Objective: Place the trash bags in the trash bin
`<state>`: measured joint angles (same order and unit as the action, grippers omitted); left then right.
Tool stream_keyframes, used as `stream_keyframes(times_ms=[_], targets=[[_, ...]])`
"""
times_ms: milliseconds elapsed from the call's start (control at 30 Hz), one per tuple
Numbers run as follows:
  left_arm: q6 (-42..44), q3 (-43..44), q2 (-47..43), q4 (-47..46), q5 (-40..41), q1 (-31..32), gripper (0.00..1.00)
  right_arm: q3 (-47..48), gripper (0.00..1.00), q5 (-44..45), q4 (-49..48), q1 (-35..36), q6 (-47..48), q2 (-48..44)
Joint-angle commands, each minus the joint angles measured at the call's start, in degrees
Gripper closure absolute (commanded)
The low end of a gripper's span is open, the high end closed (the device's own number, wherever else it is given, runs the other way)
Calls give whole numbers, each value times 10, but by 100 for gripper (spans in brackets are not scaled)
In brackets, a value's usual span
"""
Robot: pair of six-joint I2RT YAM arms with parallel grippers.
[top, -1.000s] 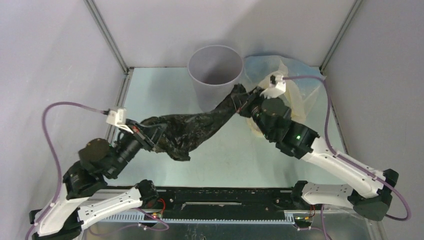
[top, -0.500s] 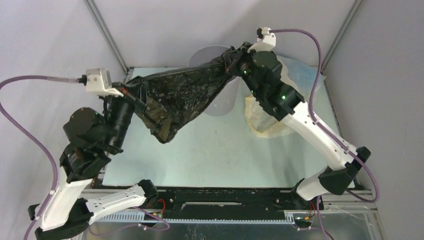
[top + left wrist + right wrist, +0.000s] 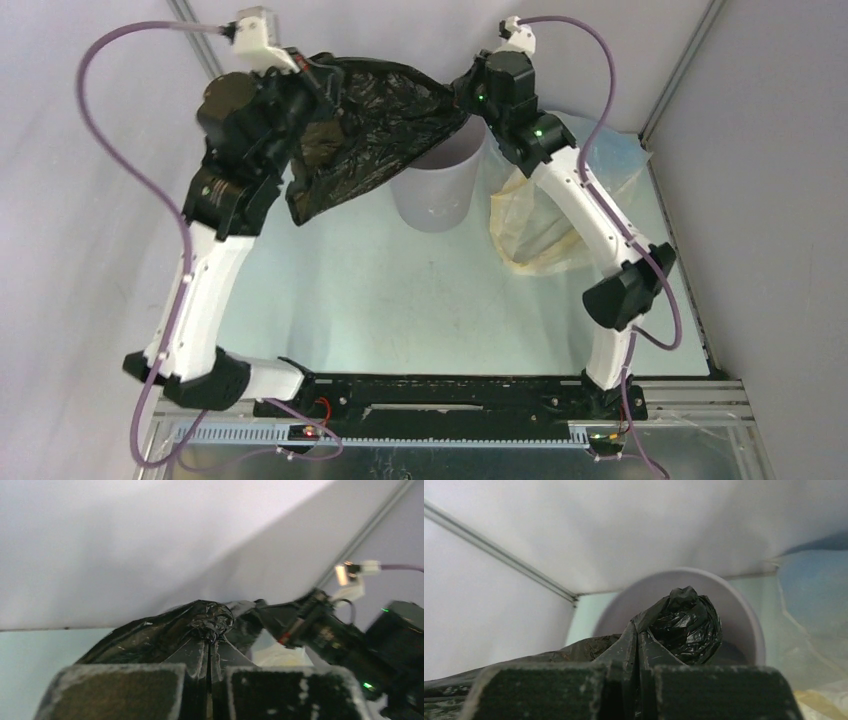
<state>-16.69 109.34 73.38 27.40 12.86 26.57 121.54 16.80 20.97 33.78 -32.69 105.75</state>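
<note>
Two plastic bags, one bin and two grippers are recorded on a pale green table (image 3: 420, 300) enclosed by grey walls. Item one, a translucent yellowish and pale-blue bag (image 3: 545, 225), is stood slumped on the table just right of the trash bin (image 3: 432, 190), and the right arm is passed over it. Item two, the trash bin, is stood upright near the far edge of the table with its mouth open. Its far rim and much of its opening are hidden from above by hanging black plastic. In the right wrist view its inside is seen as grey, and no contents can be made out. Item three, the black trash bag (image 3: 370, 115), is held up off the table, stretched as a crinkled sheet between the two grippers, above and to the left of the bin. One loose corner is hung down left of the bin. Whether any of the bag dips inside the rim cannot be told. The left gripper (image 3: 318, 82) is pressed together on a bunched corner at the bag's left end. The right gripper (image 3: 462, 95) is pinched on the opposite bunched corner, over the bin's mouth near its far rim.
</note>
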Motion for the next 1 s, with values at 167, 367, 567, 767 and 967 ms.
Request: stream_keyframes(times_ms=[167,367,567,767,967], targets=[[-43,70,94,-9,-162,-11,100,38,100,-80,56,-27,58,117],[-65,82,134,-13,-193,-19,100,97,100,-134,101,-32,93,205],[-83,99,167,-22,-232,-19,100,107,64,-258,113,-67,100,180],[-112,122,201,-37,-275,-19,100,41,40,-262,103,-81,133,59],[-154,128,251,-78,-310,-16,100,-58,18,-275,90,-93,167,-45]])
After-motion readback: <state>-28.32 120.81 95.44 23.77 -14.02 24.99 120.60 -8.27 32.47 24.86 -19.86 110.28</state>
